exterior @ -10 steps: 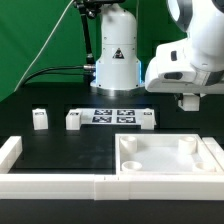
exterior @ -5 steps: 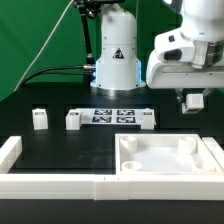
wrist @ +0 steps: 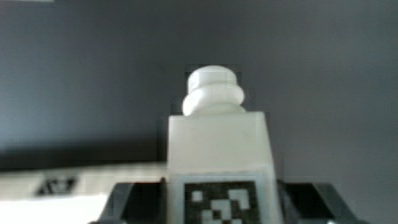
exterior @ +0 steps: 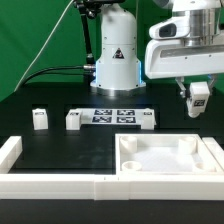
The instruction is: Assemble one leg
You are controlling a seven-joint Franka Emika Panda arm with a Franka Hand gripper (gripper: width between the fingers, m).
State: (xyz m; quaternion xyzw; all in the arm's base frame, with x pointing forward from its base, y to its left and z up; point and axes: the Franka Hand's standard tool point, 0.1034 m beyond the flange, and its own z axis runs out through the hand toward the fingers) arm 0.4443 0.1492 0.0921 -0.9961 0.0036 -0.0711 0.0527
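Holding leg [exterior: 200,104] aloft: hand [exterior: 199,93] clamped on its sides, leg tilted, off tabletop [exterior: 60,145], at exterior view's right, near panel [exterior: 165,160] far corner. Judgement: centre rounded peg [wrist: 214,85] over corner hole [exterior: 187,146], bring vertical, lower slowly — tilt risks jamming.

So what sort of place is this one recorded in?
Probably a robotics lab bench: a black table, the marker board with tags, and an arm's gripper holding a tagged white leg.

The black table [exterior: 70,148] is seen frontally from slightly above; the small white plastic leg [exterior: 200,98] [wrist: 221,140], shared, is viewed closely from the wrist.
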